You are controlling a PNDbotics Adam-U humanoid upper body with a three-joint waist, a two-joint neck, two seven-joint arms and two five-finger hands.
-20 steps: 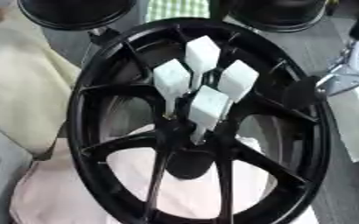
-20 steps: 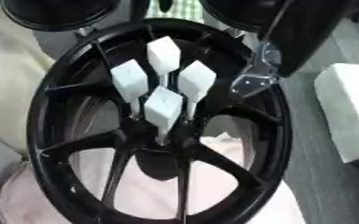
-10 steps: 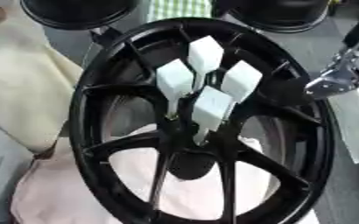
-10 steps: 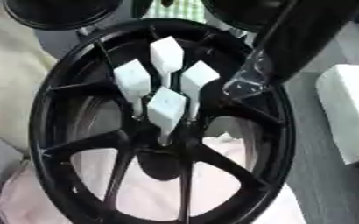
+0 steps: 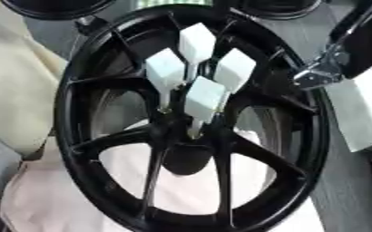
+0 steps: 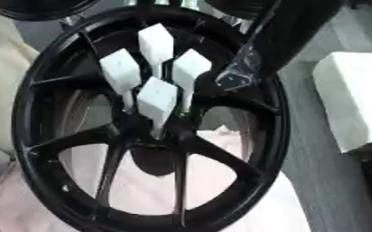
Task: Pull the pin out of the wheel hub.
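Closing in from the upper right since a second ago: right hand [image 5: 320, 74] now sitting over the rim of the wheel hub [image 5: 62, 113], nearer the pins than before. Also drifting slightly in frame, whole scene, so reading part of that as head motion.

Left eye view: seeing four white-headed pins [image 5: 197, 43] standing upright in a tight cluster at the hub centre, stems going down into the boss, none out yet. Lying flat on a pink cloth [image 5: 181, 190], the hub, probably to keep it from sliding and to protect the finish. Hovering just beside the right-most pin [image 5: 235, 70], not touching it. Showing only a silver bracket and black housing of the hand, so cannot tell whether spread or closed. Holding nothing visible.

Right eye view: overlapping the rim and the upper right spoke, the same hand [image 6: 238, 74], with the forearm covering the rim's top right. Sitting close to the right-most pin here as well, gap still visible. Resting well apart on the table to the right, a white block [image 6: 352, 99], not involved. Not showing the left hand in either view.

Judging step as approach, extraction not begun. Expecting a straight pull along the stem to be needed; risking a knock on the neighbouring heads, given how tightly packed.
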